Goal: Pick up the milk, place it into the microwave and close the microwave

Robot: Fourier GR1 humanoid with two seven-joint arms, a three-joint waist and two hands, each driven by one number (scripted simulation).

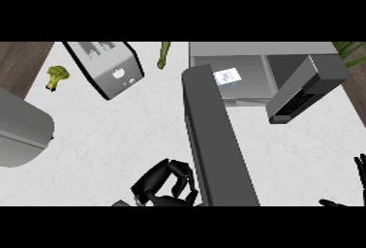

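1. Black and glossy, the left hand (pixel 166 186) sits at the view's lower edge with its fingers curled inward on nothing, just beside the outer face of the microwave door (pixel 218 145).
2. The right hand (pixel 359 167) shows only as a few dark fingertips at the lower right edge, straight and relaxed, resting well apart from everything else.
3. The door is a long, flat, dark grey slab with a matte face, swung wide open and reaching from the oven's left front corner down toward the robot.
4. The counter (pixel 114 135) is white stone with faint marbling, smooth and bare around the left hand.
5. The milk (pixel 229 77) is a small white carton with a pale blue mark; it stands inside the cavity of the microwave (pixel 250 51), near its left wall and just beyond the door's hinge end.
6. Judging by that, placing appears done and closing the door is the step in hand.
7. The next move likely calls for the left hand to press the door's outer face and sweep it rightward until it meets the oven front.
8. Farther off lie a green broccoli floret (pixel 57 76), a slim green vegetable (pixel 163 54), a tilted silver box (pixel 107 65), and a rounded steel vessel (pixel 22 131) at the left.
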